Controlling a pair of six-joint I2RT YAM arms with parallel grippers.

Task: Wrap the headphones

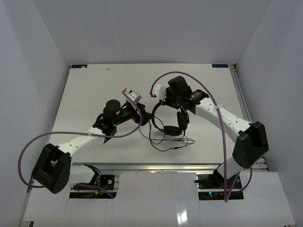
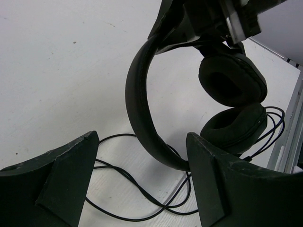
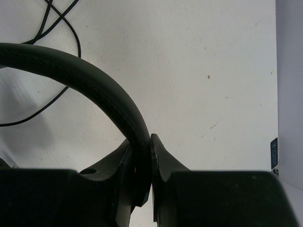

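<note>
Found right hand (image 3: 141, 147) clamped shut on headphones (image 2: 137, 94) at the headband, mid-tabletop (image 1: 94, 94). Found left hand (image 2: 141, 142) spread wide, straddling headband's lower curve, grasping nothing; contact there undetermined

Left gripper (image 2: 142, 142): jaws spread wide, arm stretched forward. Right gripper (image 3: 150, 146): jaws pinched on headphones (image 3: 94, 80) band, elbow bent, wrist turned inward, close ahead-right of its partner.

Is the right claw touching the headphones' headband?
Touching. The right wrist view shows the right claw shut on the headband, which is pinched with no gap on either side.
</note>
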